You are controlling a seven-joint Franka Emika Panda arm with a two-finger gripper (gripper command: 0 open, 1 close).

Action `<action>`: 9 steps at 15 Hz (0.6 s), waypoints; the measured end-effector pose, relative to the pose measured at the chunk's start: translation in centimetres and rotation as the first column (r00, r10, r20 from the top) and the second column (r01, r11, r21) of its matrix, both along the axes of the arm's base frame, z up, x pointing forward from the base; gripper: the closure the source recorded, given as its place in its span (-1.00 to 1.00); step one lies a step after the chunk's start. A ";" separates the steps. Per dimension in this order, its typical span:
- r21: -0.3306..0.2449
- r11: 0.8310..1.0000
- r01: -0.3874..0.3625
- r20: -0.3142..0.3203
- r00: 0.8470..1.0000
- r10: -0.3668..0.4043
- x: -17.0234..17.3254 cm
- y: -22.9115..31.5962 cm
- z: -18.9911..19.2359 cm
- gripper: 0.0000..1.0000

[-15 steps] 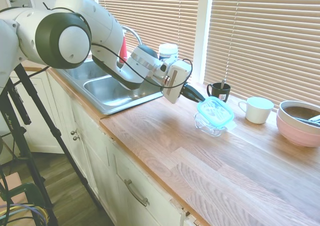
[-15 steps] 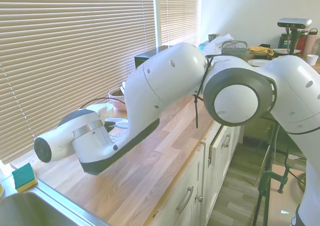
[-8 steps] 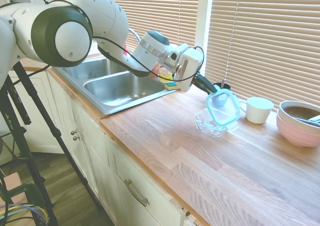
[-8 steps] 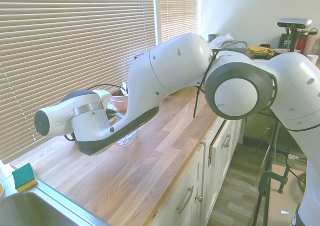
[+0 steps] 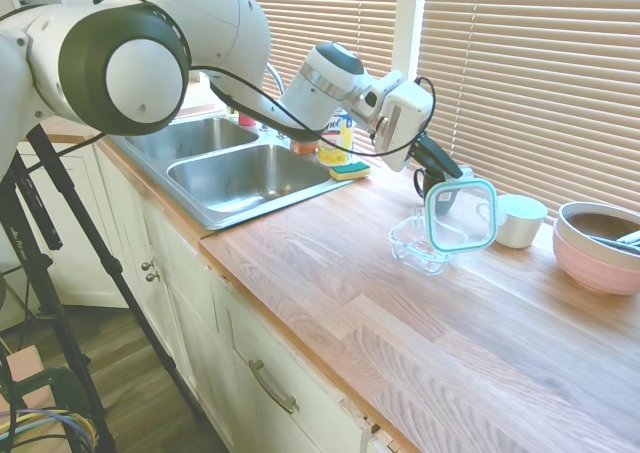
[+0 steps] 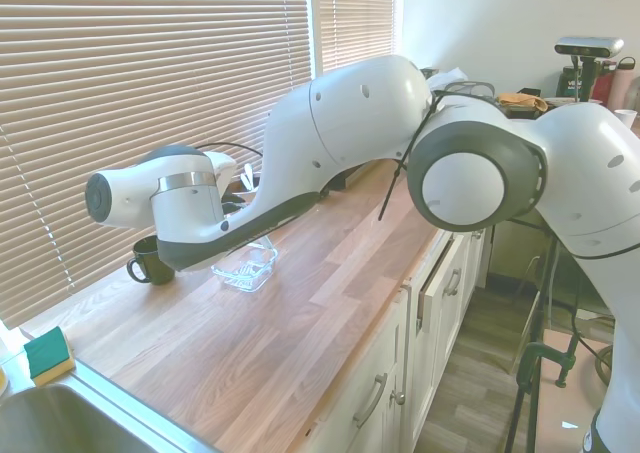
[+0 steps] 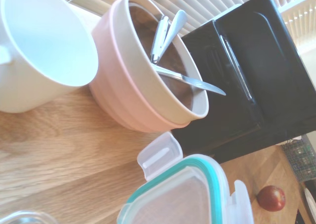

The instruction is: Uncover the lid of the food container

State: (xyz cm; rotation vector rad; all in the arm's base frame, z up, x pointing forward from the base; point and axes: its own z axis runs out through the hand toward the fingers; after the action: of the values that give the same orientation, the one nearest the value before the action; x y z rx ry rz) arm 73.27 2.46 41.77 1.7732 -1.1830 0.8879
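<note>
the gripper (image 5: 447, 169) is clamped on the top edge of the lid (image 5: 461, 215), which hangs nearly upright in the air, clear of the food container (image 5: 418, 246). the container sits open on the surface (image 5: 420, 333), near its window-side edge, beside a white cup (image 5: 521, 220) and a pink bowl (image 5: 598, 247). uncovering looks done; only setting the lid down seems left.

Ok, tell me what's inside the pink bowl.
The pink bowl holds metal utensils leaning on its rim, over a dark brown inside. Whether that is food cannot be told; the bottom is hidden.
</note>
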 end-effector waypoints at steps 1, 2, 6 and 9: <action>0.001 1.000 0.009 0.012 1.000 -0.009 -0.1 -0.3 0.8 1.00; 0.000 1.000 0.018 0.025 1.000 -0.018 -0.3 -0.6 1.7 1.00; 0.004 1.000 0.030 0.068 0.997 -0.031 -1.2 -1.2 5.3 1.00; 0.002 1.000 0.014 0.094 0.995 -0.014 -2.3 0.2 7.8 1.00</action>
State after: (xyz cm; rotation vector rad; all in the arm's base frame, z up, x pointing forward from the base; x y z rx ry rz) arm 70.94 2.67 49.52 1.7380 -1.2548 0.9719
